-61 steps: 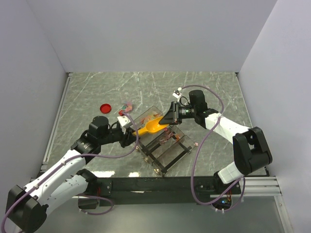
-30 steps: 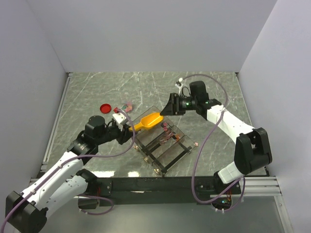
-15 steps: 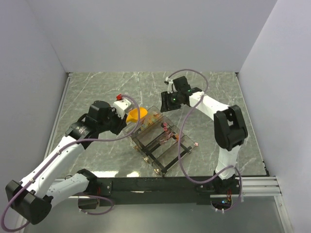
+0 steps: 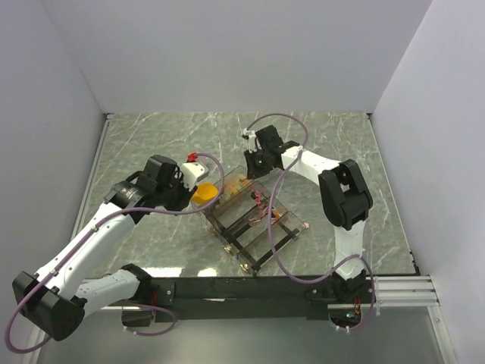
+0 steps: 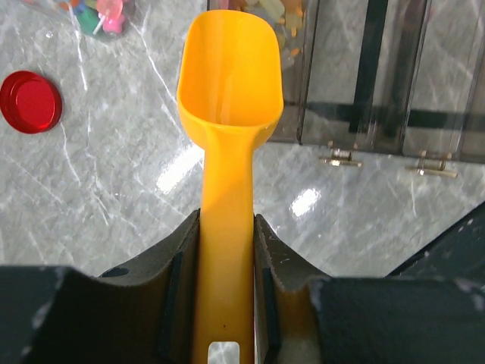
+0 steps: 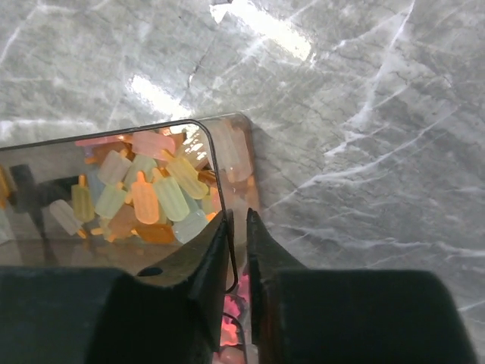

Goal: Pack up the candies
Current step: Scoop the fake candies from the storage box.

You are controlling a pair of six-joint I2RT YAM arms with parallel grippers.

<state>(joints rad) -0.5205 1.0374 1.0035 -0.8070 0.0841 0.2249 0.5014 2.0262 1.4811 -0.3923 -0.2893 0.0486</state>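
A flat round red lid (image 5: 30, 101) lies at the left on the shiny grey marble desk (image 5: 114, 197). The left jaws hold the smooth yellow scoop (image 5: 231, 76) by its handle. The right jaws pinch the clear box (image 6: 214, 163) by its thin wall. Little pastel candies (image 6: 155, 199) sit inside, beside them.

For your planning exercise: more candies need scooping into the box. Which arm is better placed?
Left, probably: the left gripper holds the empty scoop, with spare candies nearby. The right gripper is pinching the edge of the box.
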